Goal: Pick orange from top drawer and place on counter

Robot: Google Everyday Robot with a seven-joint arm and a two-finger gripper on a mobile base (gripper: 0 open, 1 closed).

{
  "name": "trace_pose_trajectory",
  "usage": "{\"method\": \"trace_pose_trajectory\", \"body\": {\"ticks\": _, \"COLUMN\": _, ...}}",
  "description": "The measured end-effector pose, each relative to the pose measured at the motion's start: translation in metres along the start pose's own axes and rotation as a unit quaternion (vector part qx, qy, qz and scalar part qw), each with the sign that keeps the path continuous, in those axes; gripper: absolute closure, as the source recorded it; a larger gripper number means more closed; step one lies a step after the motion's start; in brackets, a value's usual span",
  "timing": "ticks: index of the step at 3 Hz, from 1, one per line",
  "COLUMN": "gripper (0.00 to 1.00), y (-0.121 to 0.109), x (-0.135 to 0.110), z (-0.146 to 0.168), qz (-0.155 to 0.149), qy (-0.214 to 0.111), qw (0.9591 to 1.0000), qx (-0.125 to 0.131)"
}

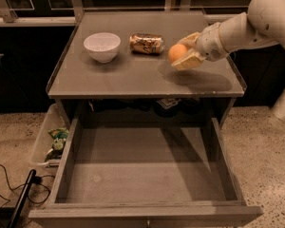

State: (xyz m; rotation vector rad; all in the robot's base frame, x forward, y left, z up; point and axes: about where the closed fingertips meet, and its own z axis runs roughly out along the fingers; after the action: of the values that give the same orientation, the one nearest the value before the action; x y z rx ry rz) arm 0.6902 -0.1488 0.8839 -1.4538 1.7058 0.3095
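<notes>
The orange is small and round, held between the pale fingers of my gripper just above the right part of the grey counter. The gripper is shut on the orange, and the white arm reaches in from the upper right. The top drawer is pulled out below the counter; its grey flat bottom shows nothing inside.
A white bowl stands at the counter's back left. A crushed tan-and-brown can lies next to it, just left of the orange. A clear plastic bin with green items sits on the speckled floor at the left, near a black cable.
</notes>
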Motion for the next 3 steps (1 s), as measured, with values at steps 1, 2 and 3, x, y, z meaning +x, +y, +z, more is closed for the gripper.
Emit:
{"method": "trace_pose_trajectory", "body": {"ticks": 1, "gripper": 1.0, "y": 0.0089, "x": 0.0255, "z": 0.0193, "qz": 0.029, "qy": 0.04, "qw": 0.9985, "qx": -0.025}}
{"method": "trace_pose_trajectory", "body": {"ticks": 2, "gripper": 0.81, "y": 0.009, "x": 0.0265, "z": 0.0197, "qz": 0.032, "qy": 0.042, "qw": 0.9983, "qx": -0.026}}
{"method": "trace_pose_trajectory", "body": {"ticks": 3, "gripper": 0.58, "y": 0.0091, "x": 0.0265, "z": 0.0197, "qz": 0.032, "qy": 0.042, "qw": 0.9983, "qx": -0.026}}
